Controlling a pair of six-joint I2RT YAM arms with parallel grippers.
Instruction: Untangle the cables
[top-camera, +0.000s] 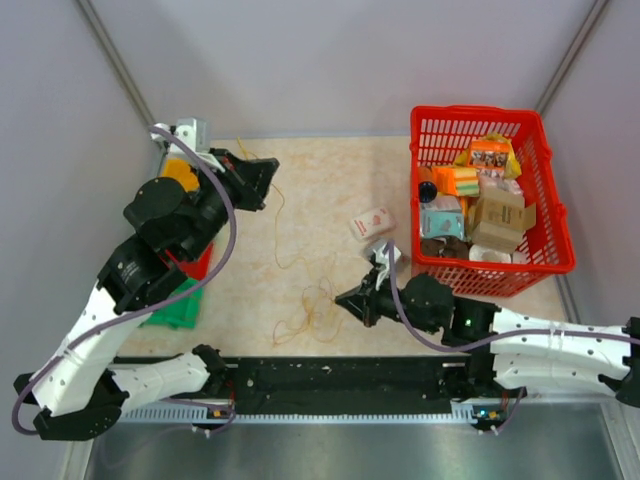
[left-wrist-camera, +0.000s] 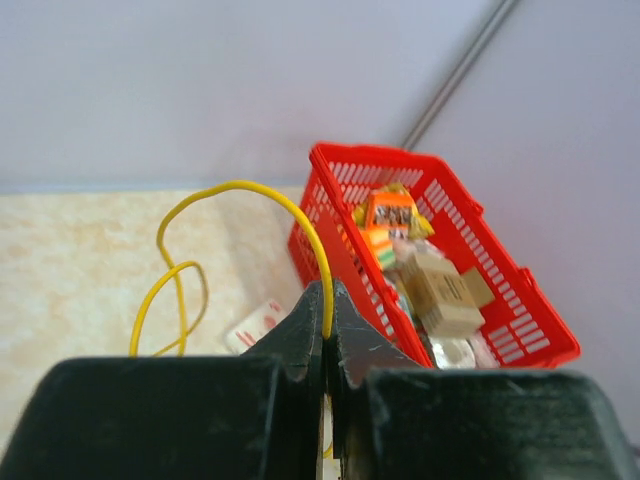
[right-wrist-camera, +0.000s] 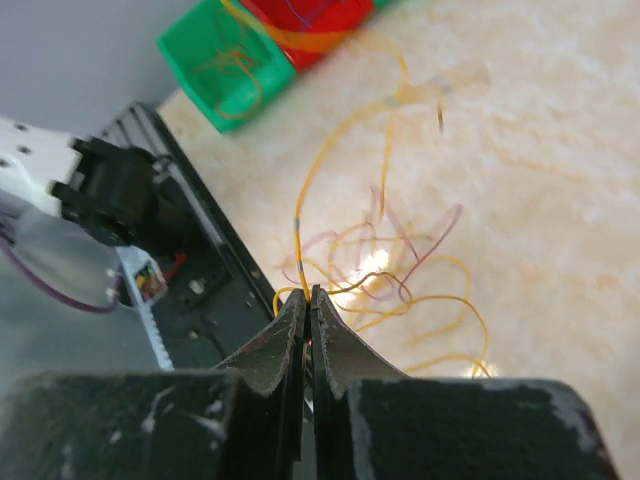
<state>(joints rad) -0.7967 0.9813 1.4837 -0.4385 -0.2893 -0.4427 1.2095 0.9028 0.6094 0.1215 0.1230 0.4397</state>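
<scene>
A beige marbled tabletop (top-camera: 300, 170) is enclosed by grey walls (top-camera: 330, 60). One red basket (top-camera: 430, 125) is seen at upper right, one white carton (top-camera: 372, 223) near centre, and one green bin (top-camera: 175, 310) at left. The cables (top-camera: 312, 318) are heaped at lower centre. One yellow strand (left-wrist-camera: 250, 190) is stretched upward and slightly left to the left gripper (top-camera: 272, 185), which is clamped on it. The right gripper (top-camera: 340, 298) is pressed together at the tangle's right edge; whether a strand is pinched cannot be told.

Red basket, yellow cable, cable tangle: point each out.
red basket (top-camera: 490, 278), top external view, on its near wall.
yellow cable (left-wrist-camera: 240, 184), left wrist view, on the top of its loop.
cable tangle (right-wrist-camera: 372, 268), right wrist view, on the knot's middle.
</scene>
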